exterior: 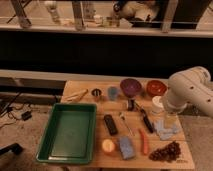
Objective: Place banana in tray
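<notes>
Far on the right, the white arm [192, 90] bends in a bulky elbow over the edge of the table [117, 107], its lower link angled down and inward. The gripper [168, 119] hangs low above a pale blue cloth [165, 131]; whether it is open or closed, or holding anything, cannot be told. The banana [77, 95] lies on the table's far-left part, just beyond the far rim of the tray [70, 132] and well apart from the gripper.
</notes>
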### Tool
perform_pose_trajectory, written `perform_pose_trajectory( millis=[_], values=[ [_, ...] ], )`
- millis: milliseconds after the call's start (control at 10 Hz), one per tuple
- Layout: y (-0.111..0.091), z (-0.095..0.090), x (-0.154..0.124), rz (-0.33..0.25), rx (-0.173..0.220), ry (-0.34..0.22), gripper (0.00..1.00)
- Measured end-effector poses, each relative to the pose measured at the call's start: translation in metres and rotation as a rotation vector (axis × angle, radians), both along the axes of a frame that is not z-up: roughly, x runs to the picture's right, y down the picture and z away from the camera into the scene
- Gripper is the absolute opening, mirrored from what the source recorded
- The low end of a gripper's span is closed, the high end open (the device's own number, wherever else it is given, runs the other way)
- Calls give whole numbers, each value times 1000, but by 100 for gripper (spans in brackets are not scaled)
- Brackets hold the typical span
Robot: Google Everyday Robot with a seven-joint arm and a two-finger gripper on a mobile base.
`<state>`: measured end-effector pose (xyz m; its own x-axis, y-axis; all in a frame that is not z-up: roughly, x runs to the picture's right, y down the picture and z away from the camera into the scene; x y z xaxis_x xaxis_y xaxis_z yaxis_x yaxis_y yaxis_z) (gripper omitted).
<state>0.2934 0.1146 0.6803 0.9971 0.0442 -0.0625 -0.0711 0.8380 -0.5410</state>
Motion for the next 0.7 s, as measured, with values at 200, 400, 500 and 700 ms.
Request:
perform_pose_trajectory(
  millis=[200,400,500,700],
  values=[
    [0,1,-2,-3,11,1,80],
    [-4,2,-17,-31,55,-5,80],
    [-8,6,-32,-55,80,-16,80],
    [-13,11,-42,-71,100,-32,80]
  ],
)
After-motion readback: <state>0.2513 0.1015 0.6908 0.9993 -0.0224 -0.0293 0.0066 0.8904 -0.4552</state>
